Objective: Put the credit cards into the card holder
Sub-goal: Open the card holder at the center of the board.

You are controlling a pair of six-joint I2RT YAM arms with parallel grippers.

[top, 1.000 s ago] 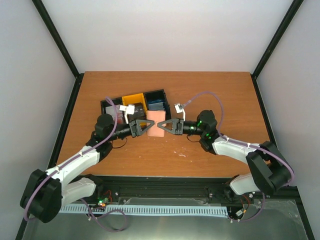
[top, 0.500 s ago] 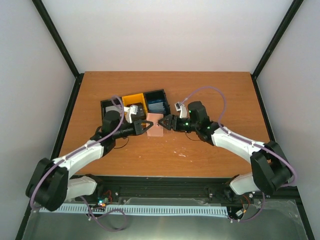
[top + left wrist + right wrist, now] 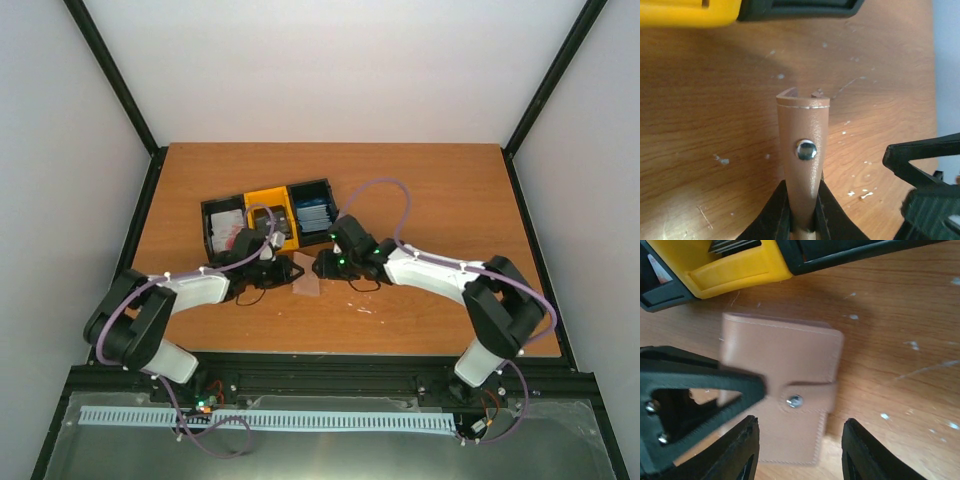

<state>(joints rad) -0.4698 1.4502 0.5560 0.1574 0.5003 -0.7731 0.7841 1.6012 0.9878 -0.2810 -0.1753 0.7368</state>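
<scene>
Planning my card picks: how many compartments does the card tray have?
3, side by side: a black left compartment with white-and-red cards, a yellow middle compartment with dark cards, and a black right compartment with blue cards. Lower cards may be hidden.

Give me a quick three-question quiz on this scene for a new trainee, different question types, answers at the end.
1. True or false: the left pincer is shut on the card holder.
2. What colour is the middle compartment of the storage box? A red, B yellow, C green.
3. Fill in: the right pincer, over the card holder's snap, is ____ (open or shut).

Key: 1 true; 2 B; 3 open.
</scene>
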